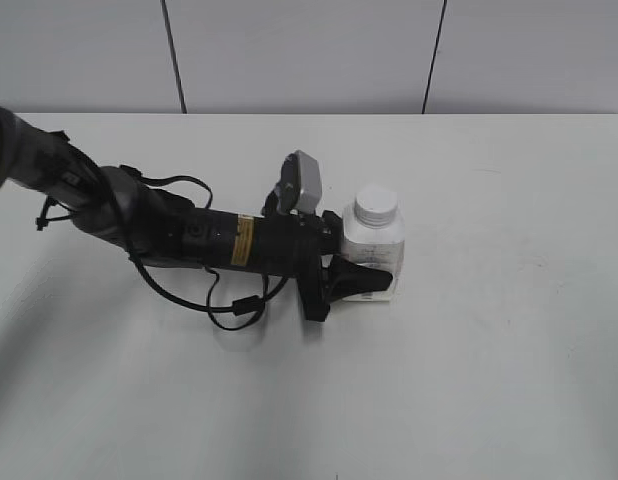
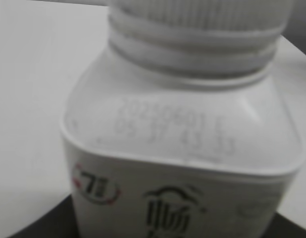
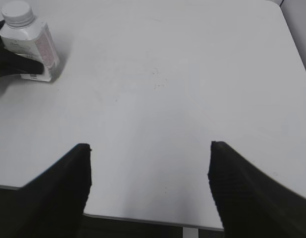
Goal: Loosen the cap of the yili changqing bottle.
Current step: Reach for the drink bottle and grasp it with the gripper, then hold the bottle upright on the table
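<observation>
The left end effector [image 1: 364, 280] is clamped on the lower body of the yili changqing bottle [image 1: 374, 245], upright on the counter [image 1: 509, 350] — bracing appears done — so the right end effector [image 3: 149, 191], spread wide, empty, well apart, must next reach the cap [image 1: 376, 206] and twist.

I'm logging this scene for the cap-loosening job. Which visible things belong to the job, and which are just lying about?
Job:
- cap
- yili changqing bottle
- left gripper, clamped on the bottle
- right gripper, open and far off

Lying about:
- nothing loose; only the table
</observation>
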